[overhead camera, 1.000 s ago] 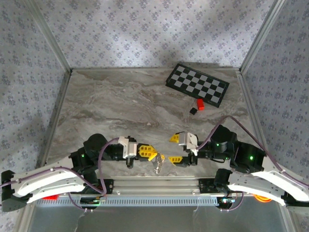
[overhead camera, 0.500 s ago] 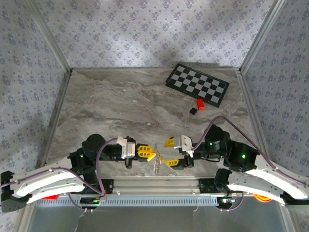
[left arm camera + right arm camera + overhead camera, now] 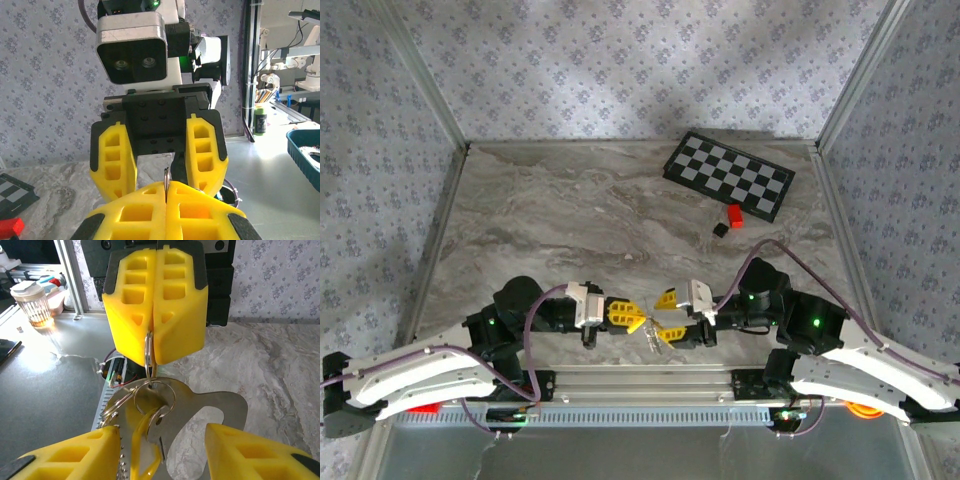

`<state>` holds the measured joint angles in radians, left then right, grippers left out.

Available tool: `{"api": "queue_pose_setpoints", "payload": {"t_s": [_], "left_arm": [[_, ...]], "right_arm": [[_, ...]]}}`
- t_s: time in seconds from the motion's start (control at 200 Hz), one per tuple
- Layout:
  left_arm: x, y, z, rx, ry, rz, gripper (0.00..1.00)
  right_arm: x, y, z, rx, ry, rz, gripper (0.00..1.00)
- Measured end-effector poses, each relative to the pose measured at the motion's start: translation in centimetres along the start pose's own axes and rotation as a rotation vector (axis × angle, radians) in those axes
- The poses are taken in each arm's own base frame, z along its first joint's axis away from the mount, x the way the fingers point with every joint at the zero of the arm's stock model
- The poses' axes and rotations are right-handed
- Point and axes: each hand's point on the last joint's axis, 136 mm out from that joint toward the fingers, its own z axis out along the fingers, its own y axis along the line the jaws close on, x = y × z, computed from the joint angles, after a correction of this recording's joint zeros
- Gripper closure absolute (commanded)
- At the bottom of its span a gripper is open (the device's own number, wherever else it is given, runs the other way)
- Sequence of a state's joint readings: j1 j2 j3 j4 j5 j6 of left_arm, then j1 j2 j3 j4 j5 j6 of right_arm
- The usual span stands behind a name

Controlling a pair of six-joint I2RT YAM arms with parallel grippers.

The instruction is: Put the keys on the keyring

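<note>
1. You see walls (image 3: pixel 620 70) on three sides, papered pale with small grey-blue flowers.
2. The table top (image 3: pixel 550 210) looks like grey-brown marble.
3. Aluminium posts (image 3: pixel 428 85) stand at the back corners.
4. Bright light reflects on a grey surface (image 3: pixel 40 390) beside the table.

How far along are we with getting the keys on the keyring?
Done: left gripper is shut on the keyring, keys dangling beneath it. In hand: the open right gripper straddles that cluster. Left: threading any loose key; whether all are on can't be told.
</note>
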<state>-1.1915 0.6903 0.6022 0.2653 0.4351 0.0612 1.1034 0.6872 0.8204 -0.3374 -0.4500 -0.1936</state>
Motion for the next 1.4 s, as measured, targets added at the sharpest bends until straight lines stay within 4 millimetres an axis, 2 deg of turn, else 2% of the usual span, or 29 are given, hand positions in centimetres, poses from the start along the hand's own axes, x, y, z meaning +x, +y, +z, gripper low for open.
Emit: {"api": "queue_pose_setpoints", "payload": {"t_s": [0.115, 0.42, 0.72, 1.064, 1.399], "left_arm": [[-0.1, 0.0, 0.0, 0.001, -0.002, 0.001, 1.00], [-0.1, -0.2, 0.1, 0.013, 0.000, 0.000, 1.00], [0.1, -0.2, 0.2, 0.015, 0.006, -0.003, 1.00], [0.1, -0.1, 0.2, 0.010, 0.006, -0.003, 1.00], [0.3, 0.6, 0.2, -0.028, 0.014, -0.005, 1.00]], "right_arm": [[0.1, -0.1, 0.1, 0.002, -0.001, -0.001, 0.58], [0.4, -0.4, 0.5, 0.009, -0.008, 0.002, 0.62], [0.8, -0.7, 1.0, 0.011, -0.004, 0.022, 0.84], [0.3, -1.0, 0.4, 0.036, -0.026, 0.010, 0.99], [0.5, -1.8, -0.2, 0.093, -0.006, -0.008, 1.00]]}}
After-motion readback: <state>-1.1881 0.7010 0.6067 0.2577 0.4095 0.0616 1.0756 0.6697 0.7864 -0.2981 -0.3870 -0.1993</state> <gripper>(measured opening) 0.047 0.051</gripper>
